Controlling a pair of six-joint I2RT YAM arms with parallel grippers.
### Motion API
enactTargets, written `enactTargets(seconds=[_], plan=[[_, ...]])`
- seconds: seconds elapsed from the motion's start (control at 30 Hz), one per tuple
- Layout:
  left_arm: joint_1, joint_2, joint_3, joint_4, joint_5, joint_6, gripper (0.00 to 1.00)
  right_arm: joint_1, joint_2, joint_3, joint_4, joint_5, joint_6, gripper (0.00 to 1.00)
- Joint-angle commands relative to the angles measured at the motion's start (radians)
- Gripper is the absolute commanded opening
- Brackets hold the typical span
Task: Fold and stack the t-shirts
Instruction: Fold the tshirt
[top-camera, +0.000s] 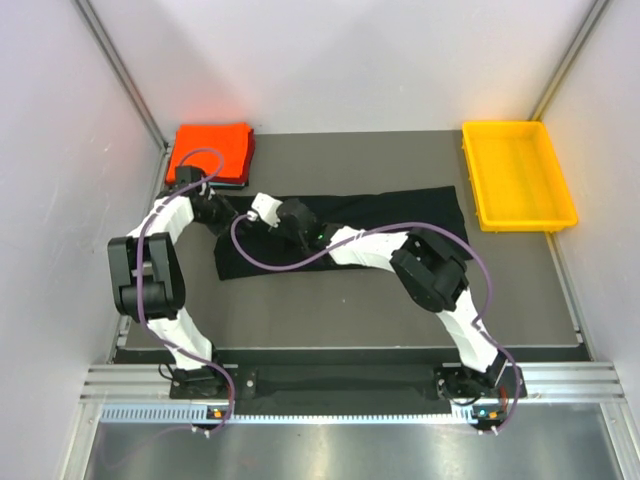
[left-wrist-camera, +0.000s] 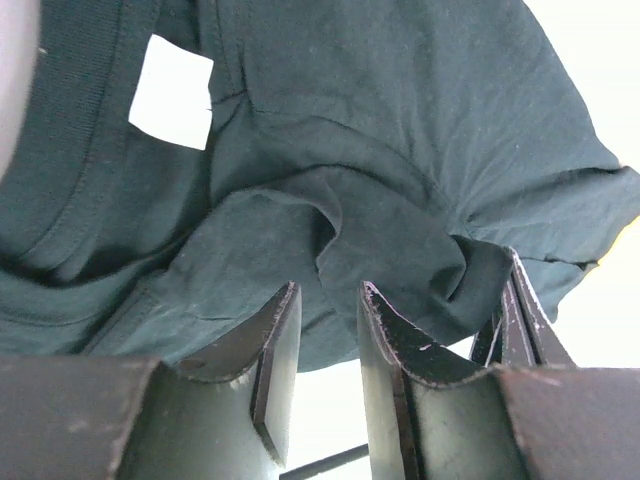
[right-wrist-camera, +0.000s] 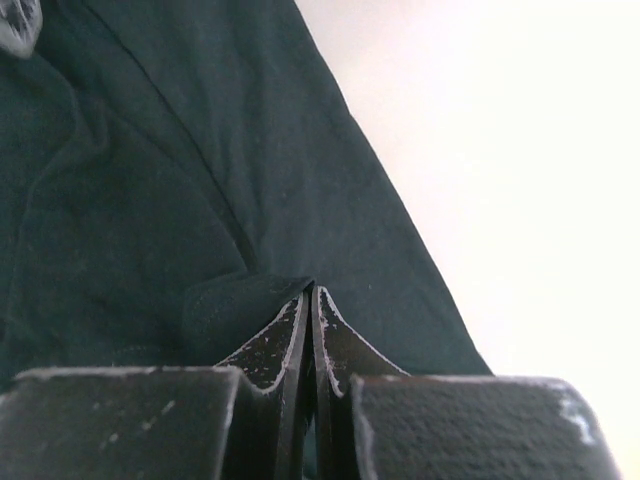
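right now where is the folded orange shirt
In the top view, the folded orange shirt sits at the table's far left corner, just beyond the left end of the spread black shirt.

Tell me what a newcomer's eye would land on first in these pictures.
The bright yellow tray at the far right corner of the table and the folded orange-red t-shirt at the far left corner stand out most. Between them a black t-shirt lies stretched across the middle, its white neck label showing plainly in the left wrist view.
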Motion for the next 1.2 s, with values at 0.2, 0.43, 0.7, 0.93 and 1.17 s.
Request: enactTargets(seconds=[0.2,0.43,0.7,0.93,1.17], plan=[[-0.015,-0.005,0.006,0.036,0.044,-0.001,0.34,-0.054,0.032,0.146,-0.058,-0.101,0.053,0.07],[-0.103,-0.035,-0.077,0.121,0.059,-0.024,0.35,-0.097,0.032,0.16,-0.115,-0.204,0.147,0.15],[-0.237,-0.001,-0.057,0.141,-0.004,-0.029,0.37,-0.143,0.032,0.155,-0.164,-0.294,0.267,0.04],[-0.372,0.016,0.028,0.143,-0.2,0.071,0.37,-0.27,-0.034,0.132,-0.211,-0.475,0.622,0.32],[-0.495,0.04,0.06,0.221,-0.399,0.209,0.38,-0.359,-0.161,-0.029,-0.148,-0.52,0.848,0.41]])
